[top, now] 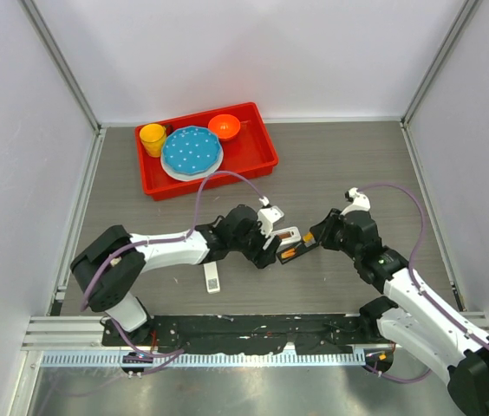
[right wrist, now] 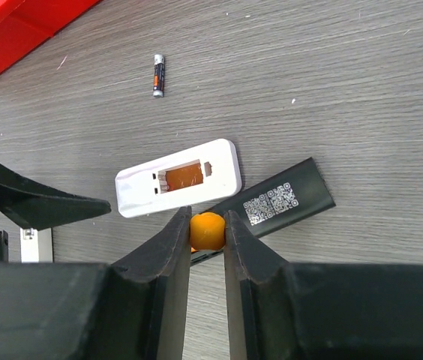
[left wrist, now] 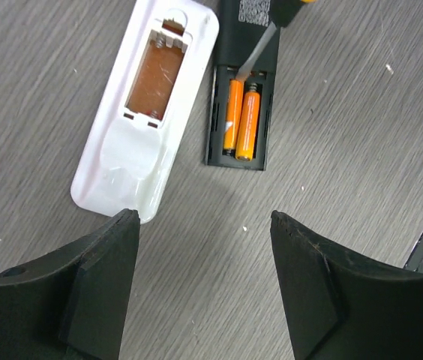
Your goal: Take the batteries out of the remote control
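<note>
Two remotes lie side by side just ahead of the left claw (left wrist: 204,221), which gapes wide and holds nothing. The white remote (left wrist: 133,150) lies ahead of its left finger, back up, and its battery bay is bare. The black remote (right wrist: 286,196) lies ahead of its right finger, and two orange batteries (left wrist: 247,124) sit side by side in its open bay.

The right claw (right wrist: 206,219) is pinched tight on the orange handle of one screwdriver (left wrist: 260,43). The metal shaft slants down from the claw into the bay, and its tip is at the top end of the batteries. Of the two cells it is at the left one, as seen from the left wrist. From the right wrist the fingers hide the bay and both cells.

One loose cell (right wrist: 158,75), dark with a silver end, lies on the table well beyond the right claw, past the white remote. Its lettering is too small to read.

The back of the black remote has a white label with two QR-style squares, and no words on it are legible. One small white piece (top: 212,277) with a printed code lies near the left arm, behind its claw.

One red tray (top: 262,152) stands far beyond both claws. It holds one yellow cup (top: 153,139), one blue plate (top: 192,149) and one orange bowl (top: 224,126).
</note>
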You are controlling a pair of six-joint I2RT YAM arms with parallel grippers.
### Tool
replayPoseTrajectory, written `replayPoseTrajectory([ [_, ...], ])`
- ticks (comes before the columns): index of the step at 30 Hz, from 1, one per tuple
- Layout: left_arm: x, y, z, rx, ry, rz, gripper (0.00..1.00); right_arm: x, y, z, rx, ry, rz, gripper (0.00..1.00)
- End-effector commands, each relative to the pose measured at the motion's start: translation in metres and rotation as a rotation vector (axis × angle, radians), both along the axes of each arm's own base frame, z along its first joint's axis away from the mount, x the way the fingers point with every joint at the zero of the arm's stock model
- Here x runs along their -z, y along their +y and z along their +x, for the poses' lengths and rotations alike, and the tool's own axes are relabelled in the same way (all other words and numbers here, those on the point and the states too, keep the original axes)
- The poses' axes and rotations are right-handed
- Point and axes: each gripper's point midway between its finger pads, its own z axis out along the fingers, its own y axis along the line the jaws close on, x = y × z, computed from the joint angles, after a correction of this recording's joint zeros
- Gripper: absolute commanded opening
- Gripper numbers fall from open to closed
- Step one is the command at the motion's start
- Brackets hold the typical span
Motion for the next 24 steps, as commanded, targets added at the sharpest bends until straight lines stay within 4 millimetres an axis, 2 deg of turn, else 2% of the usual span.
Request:
replayPoseTrajectory([
  [1,-0.025,-0.012,0.006,0.006,-0.021,-0.111,0.73,-0.022,-0.003,0.001,-0.005,-0.054,-0.013,0.01],
  [7,-0.025,-0.012,0.006,0.004,-0.015,-0.120,0.73,-0.024,-0.004,-0.003,-0.014,-0.052,-0.016,0.01],
  [13,-0.025,-0.011,0.008,-0.001,-0.010,-0.123,0.73,-0.017,0.005,-0.007,-0.043,-0.031,0.022,0.01],
  [21,-0.023,-0.011,0.009,0.000,0.001,-0.121,0.72,-0.027,0.025,-0.014,-0.114,-0.028,0.134,0.01],
  [24,-0.021,-0.012,0.009,0.001,0.014,-0.120,0.71,-0.026,0.026,-0.014,-0.118,-0.022,0.136,0.01],
])
